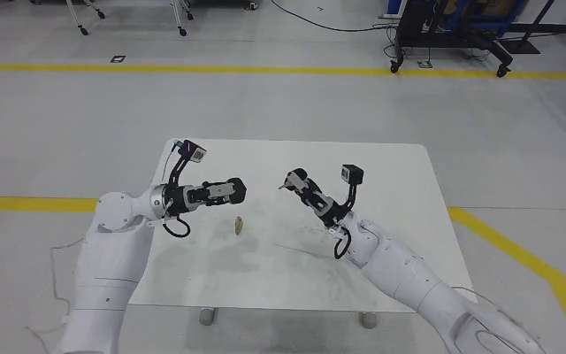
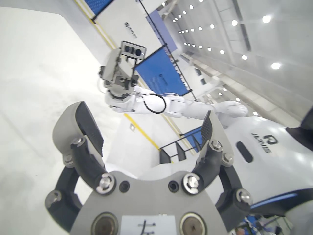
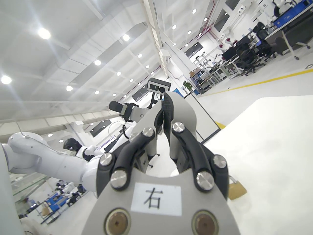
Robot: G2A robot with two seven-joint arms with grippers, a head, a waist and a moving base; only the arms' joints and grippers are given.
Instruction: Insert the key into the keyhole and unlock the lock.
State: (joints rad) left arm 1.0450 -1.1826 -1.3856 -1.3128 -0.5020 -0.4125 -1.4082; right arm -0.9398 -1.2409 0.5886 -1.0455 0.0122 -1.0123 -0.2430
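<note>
A small brass padlock (image 1: pixel 239 227) lies flat on the white table (image 1: pixel 389 186), between the two arms and nearer the front edge. In the right wrist view the padlock (image 3: pixel 236 189) peeks out beside the gripper's base. My left gripper (image 1: pixel 240 188) hovers above and just behind the padlock, pointing sideways; its jaws stand wide open with nothing between them (image 2: pixel 144 110). My right gripper (image 1: pixel 287 180) is raised to the right of the padlock and faces the left one. It is shut (image 3: pixel 166 103), and a thin sliver, apparently the key (image 1: pixel 282 187), pokes from its tips.
The right half of the tabletop (image 1: pixel 398 230) is bare. The table's front edge (image 1: pixel 283 308) is close to the arms. Across the floor behind run a yellow line (image 1: pixel 265 69) and a dark wheeled frame (image 1: pixel 451 35).
</note>
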